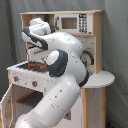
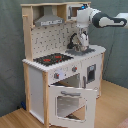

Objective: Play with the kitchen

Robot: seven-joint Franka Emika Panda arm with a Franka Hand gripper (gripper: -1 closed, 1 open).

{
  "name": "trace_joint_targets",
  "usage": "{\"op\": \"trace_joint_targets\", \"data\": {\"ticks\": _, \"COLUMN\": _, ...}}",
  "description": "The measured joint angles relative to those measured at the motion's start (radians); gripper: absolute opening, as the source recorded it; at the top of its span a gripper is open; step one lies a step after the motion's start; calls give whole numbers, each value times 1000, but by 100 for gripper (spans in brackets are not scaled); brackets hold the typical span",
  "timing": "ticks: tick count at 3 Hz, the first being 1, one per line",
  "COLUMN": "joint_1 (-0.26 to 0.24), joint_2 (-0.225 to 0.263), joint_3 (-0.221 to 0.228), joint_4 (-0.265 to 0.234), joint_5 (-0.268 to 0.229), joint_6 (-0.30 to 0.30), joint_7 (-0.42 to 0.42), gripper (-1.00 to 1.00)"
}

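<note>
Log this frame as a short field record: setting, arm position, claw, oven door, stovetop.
setting: toy play kitchen of light wood and white panels
arm: white robot arm reaching in from the second exterior view's right, over the sink end
claw: claw pointing down by the black faucet; open or shut cannot be told
oven door: windowed oven door swung open
stovetop: black stovetop with red rings, nothing on it
hood: grey hood above

In the first exterior view, the arm [image 1: 62, 85] is blocking most of the kitchen [image 1: 92, 37] from me, covering the sink side and lower front. The gripper [image 2: 81, 41] is sitting too small in the second exterior view for me to read its fingers. The oven door [image 1: 6, 107] is getting cut off by the first exterior view's left edge.
</note>
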Motion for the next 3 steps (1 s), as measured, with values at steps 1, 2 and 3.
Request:
{"op": "trace_joint_targets", "data": {"ticks": 1, "joint_1": 68, "joint_2": -1, "joint_3": 0, "joint_4": 3, "joint_5": -18, "joint_6": 73, "joint_7": 7, "gripper": -100}}
{"op": "trace_joint_targets", "data": {"ticks": 2, "joint_1": 132, "joint_2": -1, "joint_3": -4, "joint_4": 12, "joint_5": -41, "joint_6": 147, "joint_7": 9, "gripper": -100}}
{"op": "trace_joint_targets", "data": {"ticks": 3, "joint_1": 198, "joint_2": -1, "joint_3": -32, "joint_4": 32, "joint_5": -68, "joint_6": 213, "joint_7": 6, "gripper": -100}}
